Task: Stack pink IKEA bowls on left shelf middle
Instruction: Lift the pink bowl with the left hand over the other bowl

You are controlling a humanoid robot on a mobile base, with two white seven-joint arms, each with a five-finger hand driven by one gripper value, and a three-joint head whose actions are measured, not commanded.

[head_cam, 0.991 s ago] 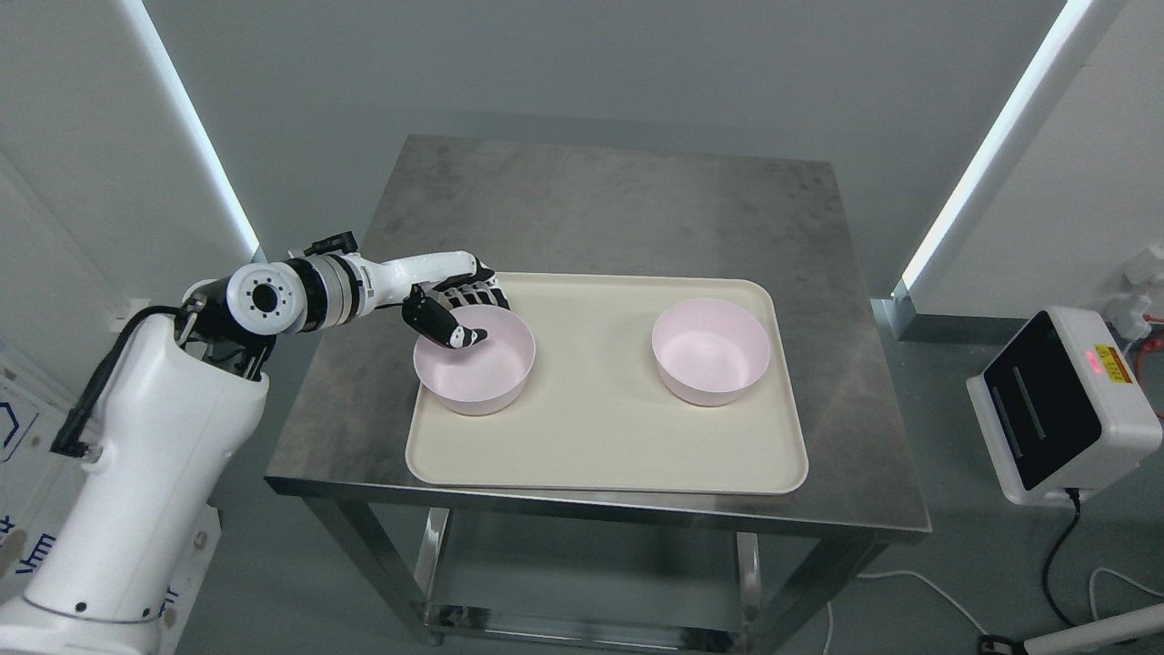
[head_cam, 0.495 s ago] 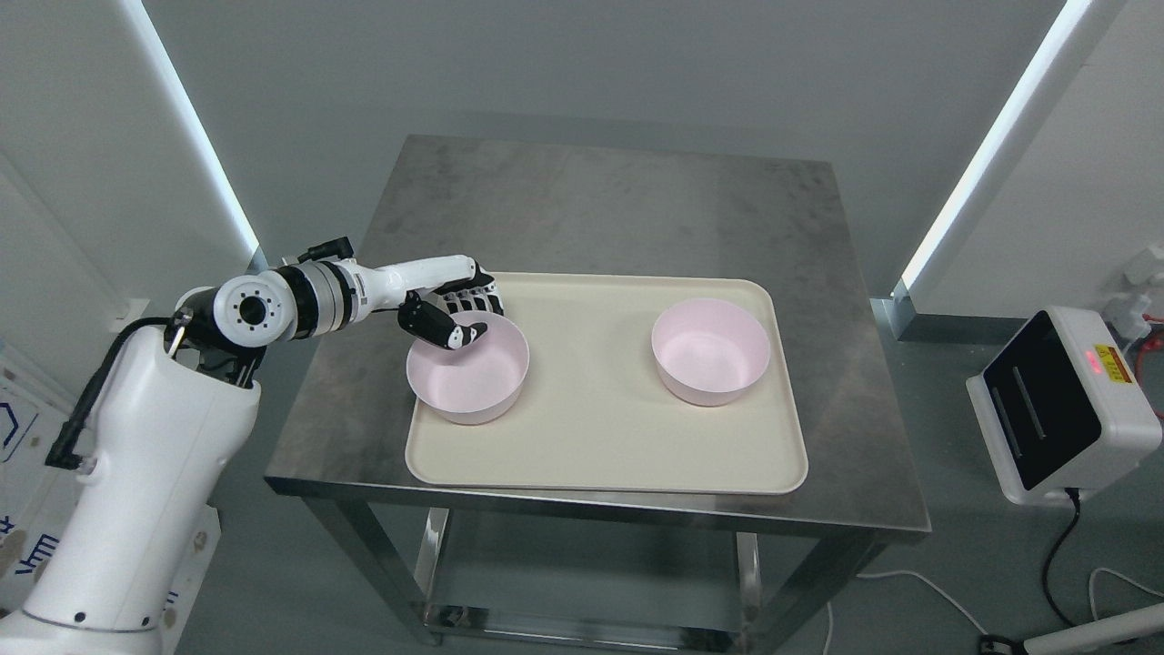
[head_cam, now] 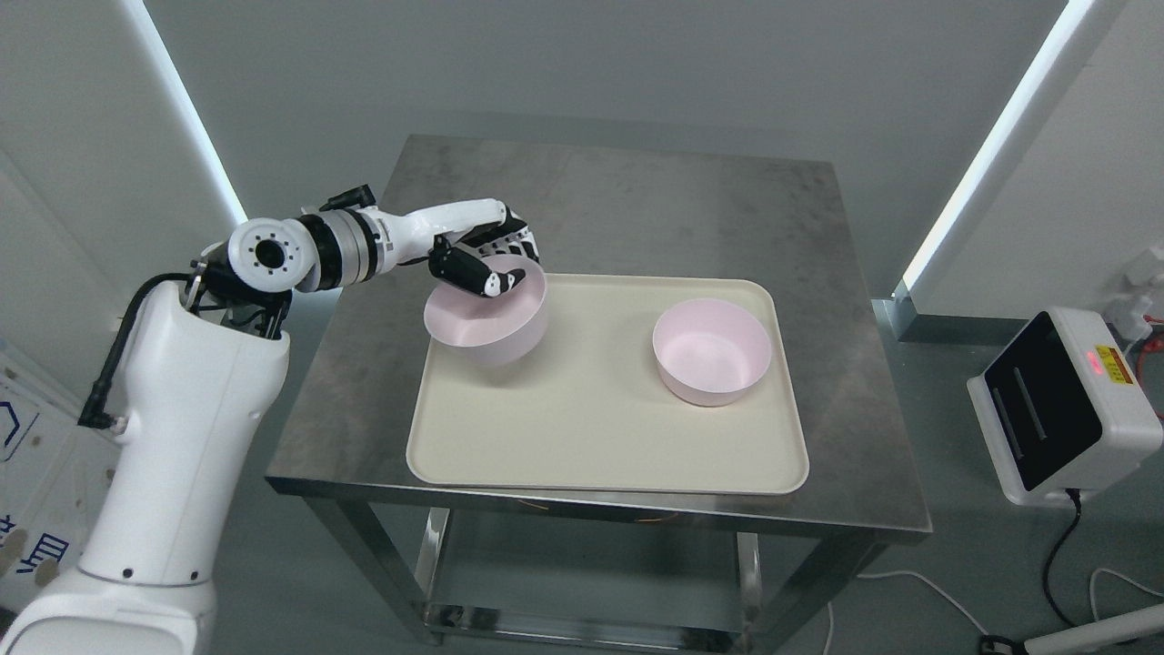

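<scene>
My left hand (head_cam: 491, 264) is shut on the far rim of a pink bowl (head_cam: 486, 314), thumb inside and fingers outside. That bowl hangs tilted above the left end of the cream tray (head_cam: 600, 437). A second pink bowl (head_cam: 711, 351) stands upright on the right half of the tray. No shelf shows in the head view. My right arm is out of view.
The tray lies on a steel table (head_cam: 618, 200) with bare metal behind it and a lower crossbar (head_cam: 582, 582) under it. A white and black device (head_cam: 1059, 405) stands on the floor at the right, with cables (head_cam: 1064, 582) trailing from it.
My left hand has lifted the left bowl off the tray and carried it up and a little right, tilting it. The right bowl has stayed put.
</scene>
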